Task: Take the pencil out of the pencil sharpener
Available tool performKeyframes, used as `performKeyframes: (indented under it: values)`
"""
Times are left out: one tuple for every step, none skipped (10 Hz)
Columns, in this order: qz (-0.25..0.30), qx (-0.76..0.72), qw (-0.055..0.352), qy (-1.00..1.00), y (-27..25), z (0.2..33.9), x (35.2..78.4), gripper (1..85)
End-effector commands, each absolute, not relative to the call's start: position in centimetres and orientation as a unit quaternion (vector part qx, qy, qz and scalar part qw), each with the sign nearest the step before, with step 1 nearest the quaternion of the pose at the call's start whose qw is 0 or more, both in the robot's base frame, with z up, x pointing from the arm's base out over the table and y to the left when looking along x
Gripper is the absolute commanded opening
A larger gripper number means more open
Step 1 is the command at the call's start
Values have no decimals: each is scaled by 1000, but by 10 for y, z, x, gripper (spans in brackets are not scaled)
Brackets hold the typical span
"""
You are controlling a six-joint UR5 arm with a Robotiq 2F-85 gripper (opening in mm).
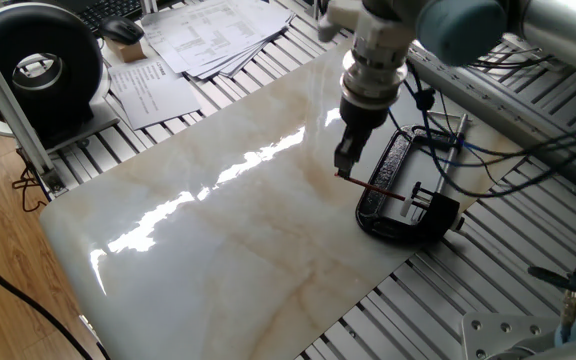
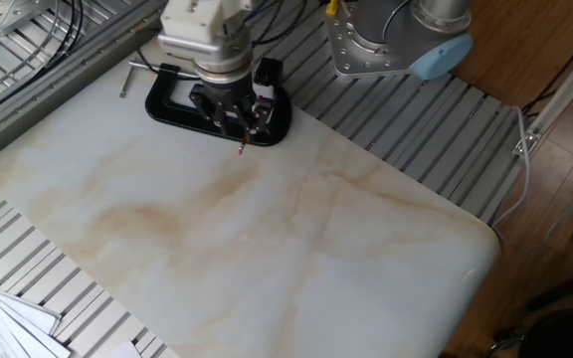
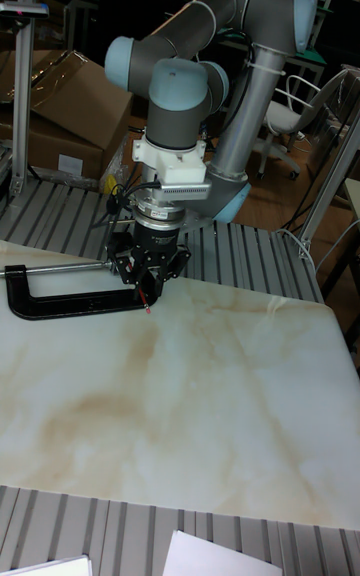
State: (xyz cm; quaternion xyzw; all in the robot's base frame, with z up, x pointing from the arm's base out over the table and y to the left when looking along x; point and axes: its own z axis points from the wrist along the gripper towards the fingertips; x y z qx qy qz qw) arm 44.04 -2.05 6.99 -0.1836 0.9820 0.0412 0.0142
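Observation:
The dark-red pencil [image 1: 378,190] lies across the lower arm of the black C-clamp [image 1: 396,160], pale tip pointing out over the marble board. Its far end goes into the small black pencil sharpener [image 1: 415,204] on the clamp. My gripper [image 1: 344,160] hangs low over the tip half of the pencil, open, one finger on each side. From the other fixed view, the gripper [image 2: 231,121] covers most of the pencil [image 2: 244,145]; the sharpener [image 2: 267,72] shows just behind. In the tall view the gripper [image 3: 150,284] stands over the pencil tip [image 3: 147,307].
The marble board [image 1: 228,230] lies on a slatted aluminium table. Papers [image 1: 208,35] and a black round device [image 1: 38,70] sit at the back left. Cables [image 1: 488,110] run behind the clamp. The arm's base [image 2: 396,40] stands close behind the board.

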Motion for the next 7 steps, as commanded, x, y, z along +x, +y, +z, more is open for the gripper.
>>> performKeyframes:
  values:
    - [46, -188, 27, 981, -22, 58, 428, 433]
    - [51, -191, 28, 980, -20, 59, 426, 433]
    - [48, -193, 26, 980, -21, 60, 423, 430]
    - [44, -193, 26, 980, -22, 57, 423, 427]
    - [38, -194, 31, 980, -23, 50, 424, 410]
    - [32, -197, 41, 979, -24, 41, 427, 380]
    - [24, -200, 42, 979, -25, 39, 428, 370]
